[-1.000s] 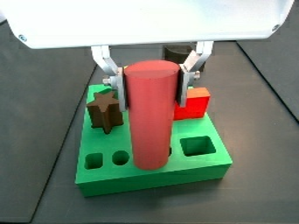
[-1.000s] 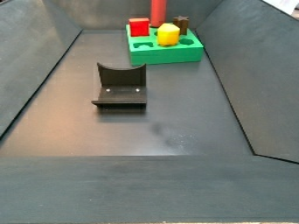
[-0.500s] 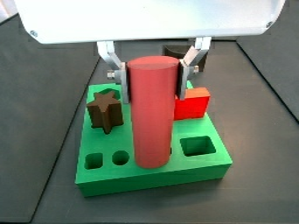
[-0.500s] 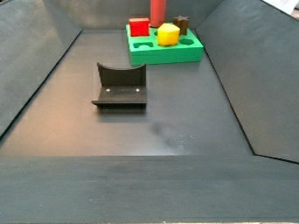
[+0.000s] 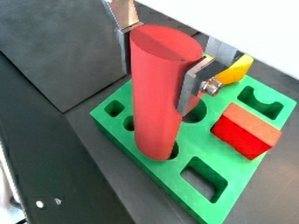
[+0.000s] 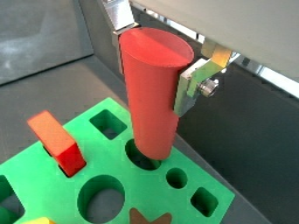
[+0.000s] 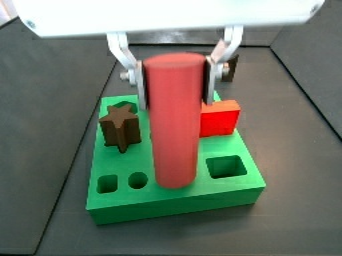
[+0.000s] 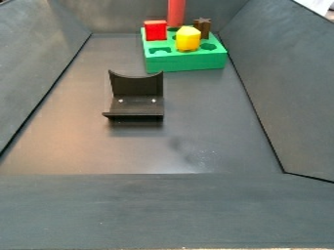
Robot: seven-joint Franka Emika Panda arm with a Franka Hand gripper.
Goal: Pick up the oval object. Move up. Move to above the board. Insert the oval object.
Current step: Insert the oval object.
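Oval object [image 5: 158,92] hangs just above the board [image 5: 140,150] — gripper [image 5: 162,54] flanks it

**No writing to be read**

We find no text, label, brand, number or sign in any view. The oval object [image 5: 159,92], the board [image 5: 222,187], the fixture [image 8: 133,96] and the gripper [image 5: 162,54] around the rod's top carry no readable marks.

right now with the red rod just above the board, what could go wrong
The gripper clamps the red rod near its top while the foot hangs just above a hole of the green board. Any sideways drift on the way down could jam the tall rod or drag the board. The red cube stands close and might get bumped.
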